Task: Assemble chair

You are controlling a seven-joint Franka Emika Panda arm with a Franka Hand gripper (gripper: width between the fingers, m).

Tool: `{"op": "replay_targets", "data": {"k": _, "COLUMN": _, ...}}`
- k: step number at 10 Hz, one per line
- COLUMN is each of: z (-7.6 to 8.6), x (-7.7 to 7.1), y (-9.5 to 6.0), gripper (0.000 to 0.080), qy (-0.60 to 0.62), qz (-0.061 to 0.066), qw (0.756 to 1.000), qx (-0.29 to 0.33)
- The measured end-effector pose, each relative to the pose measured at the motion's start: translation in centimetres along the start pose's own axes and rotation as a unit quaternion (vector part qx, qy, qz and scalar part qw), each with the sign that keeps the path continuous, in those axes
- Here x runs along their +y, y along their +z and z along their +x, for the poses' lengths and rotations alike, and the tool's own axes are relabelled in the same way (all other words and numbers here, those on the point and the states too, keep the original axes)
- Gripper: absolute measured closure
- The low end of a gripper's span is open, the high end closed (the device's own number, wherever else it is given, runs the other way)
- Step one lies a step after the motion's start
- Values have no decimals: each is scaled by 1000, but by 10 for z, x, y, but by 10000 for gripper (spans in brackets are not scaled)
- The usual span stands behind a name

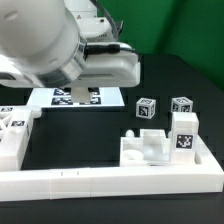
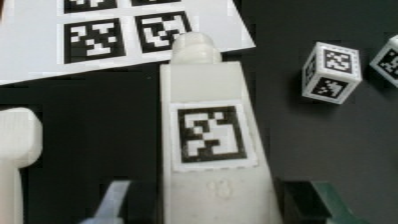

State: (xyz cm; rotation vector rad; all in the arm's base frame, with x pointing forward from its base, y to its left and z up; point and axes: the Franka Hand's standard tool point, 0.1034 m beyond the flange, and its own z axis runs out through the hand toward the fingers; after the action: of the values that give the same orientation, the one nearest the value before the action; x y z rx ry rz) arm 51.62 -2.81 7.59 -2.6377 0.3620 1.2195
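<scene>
A long white chair part (image 2: 210,120) with a square tag on its face lies lengthwise between my fingers (image 2: 118,200). My gripper (image 2: 217,205) is shut on its near end. In the exterior view the gripper (image 1: 76,95) hangs over the marker board (image 1: 100,97), and the arm hides all but the lower end of the held part. Two small tagged cubes (image 1: 147,108) (image 1: 181,104) stand on the black table to the exterior view's right. A partly built white chair block (image 1: 150,150) with an upright tagged piece (image 1: 185,134) sits against the rail.
The long white L-shaped rail (image 1: 110,182) runs along the front. More white tagged parts (image 1: 14,135) lie at the exterior view's left. The wrist view shows the marker board (image 2: 107,40), two cubes (image 2: 334,72) and a rounded white part (image 2: 16,140).
</scene>
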Motion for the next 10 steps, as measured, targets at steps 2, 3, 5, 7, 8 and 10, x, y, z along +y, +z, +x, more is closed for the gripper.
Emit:
{"op": "replay_targets", "data": {"k": 2, "z": 10, "x": -2, "y": -7, "gripper": 507, "qy": -1, "qz": 0, "qw": 999, "qx": 49}}
{"op": "replay_targets", "data": {"k": 3, "z": 12, "x": -4, "y": -11, "gripper": 507, "qy": -2, "qz": 1, "qw": 995, "qx": 103}}
{"op": "replay_targets", "data": {"k": 5, "z": 10, "x": -17, "y": -38, "gripper": 507, "qy": -12, "qz": 0, "qw": 984, "qx": 176}}
{"op": "replay_targets", "data": {"k": 7, "z": 4, "x": -33, "y": -57, "gripper": 507, "qy": -23, "qz": -1, "qw": 969, "qx": 248}}
{"op": "replay_targets", "data": {"k": 8, "z": 12, "x": -33, "y": -63, "gripper": 507, "qy": -22, "qz": -1, "qw": 955, "qx": 297}}
{"op": "replay_targets", "data": {"k": 10, "z": 13, "x": -33, "y": -64, "gripper": 505, "qy": -23, "qz": -2, "qw": 931, "qx": 365}}
